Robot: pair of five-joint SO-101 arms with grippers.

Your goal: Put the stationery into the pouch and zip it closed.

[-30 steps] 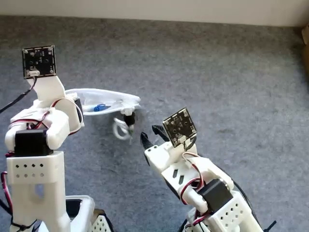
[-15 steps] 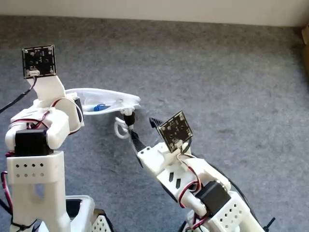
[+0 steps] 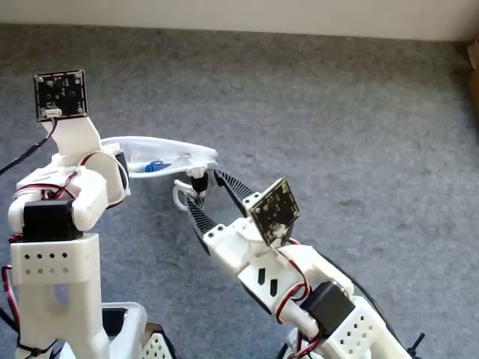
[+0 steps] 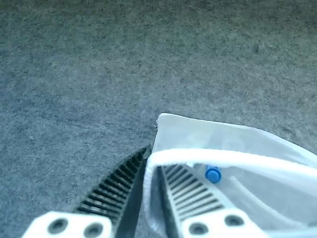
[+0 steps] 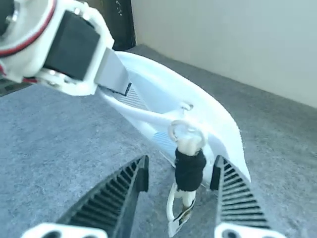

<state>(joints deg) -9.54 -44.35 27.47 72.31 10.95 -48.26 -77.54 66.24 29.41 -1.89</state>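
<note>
White, half-clear plastic, the pouch [image 3: 168,158] lies left of centre in the high view. Its long axis runs across the frame, from the left arm to a free end near the middle. At the pouch's left end the left gripper [image 4: 153,164] is clamped on the rim, one ribbed finger on each side of the wall. A small blue item [image 3: 155,167] lies inside, close to that held end.

Further right, at the free end, the black pull [image 3: 198,182] hangs off the zip toward the lower edge of the frame. A white cord loop [image 3: 182,196] hangs below it, above the grey carpet [image 3: 352,112].

The right gripper [image 3: 202,188] comes up from lower right, and its jaws stand apart with the pull between them. In the right wrist view the pull [image 5: 189,168] sits upright in the gap, apart from both fingers and nearer to one of them.

The right arm is plainly the nearer one to the pull. The mouth seems to gape between the held end and the pull. So the zip probably has to run leftward along the pouch's length, toward the left gripper, once the jaws pinch the pull.
</note>
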